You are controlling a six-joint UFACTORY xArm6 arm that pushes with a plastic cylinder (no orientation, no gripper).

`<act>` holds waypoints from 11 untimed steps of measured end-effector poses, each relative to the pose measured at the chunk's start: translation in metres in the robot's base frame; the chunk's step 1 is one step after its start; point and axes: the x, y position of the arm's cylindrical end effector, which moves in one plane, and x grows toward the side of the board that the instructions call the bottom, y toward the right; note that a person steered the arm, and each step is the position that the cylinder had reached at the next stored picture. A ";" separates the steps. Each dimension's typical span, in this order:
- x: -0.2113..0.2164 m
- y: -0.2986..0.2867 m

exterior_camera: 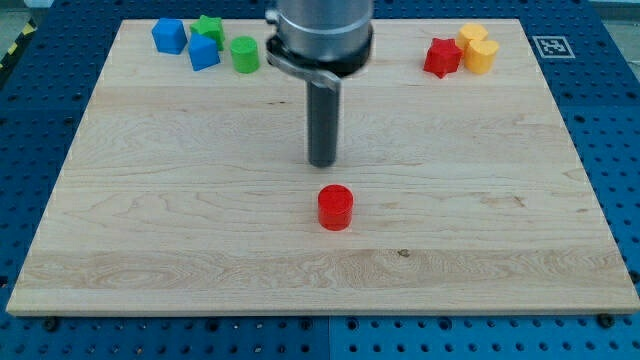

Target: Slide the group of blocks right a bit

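Camera view, board: wooden board (pixel 150 240) on blue pegboard (pixel 620 120); blocks sit in two clusters along the view's top, one stray near centre.
Tip: my tip (pixel 322 163) at mid-board, touching nothing; red cylinder (pixel 335 208) just beyond at 5 o'clock, apart from it.
Jaws: none fitted, plain rod only, so nothing to open or clamp.
Group at 10 o'clock from tip: blue block (pixel 168 36), green star (pixel 209 26), second blue block (pixel 203 52), green cylinder (pixel 244 54), packed close, some possibly touching.
Group at 2 o'clock from tip: red star (pixel 441 56), yellow blocks (pixel 478 48), bunched tight.
Task's thing: unclear which cluster is meant; likelier the blue-green four, with open board to their right.
Why placed so: judged as a neutral mid-board stance; a rightward shove needs the tip round to the cluster's left flank first.
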 end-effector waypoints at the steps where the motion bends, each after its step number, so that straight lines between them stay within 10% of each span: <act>1: -0.048 -0.027; 6: -0.191 -0.273; 11: -0.205 -0.197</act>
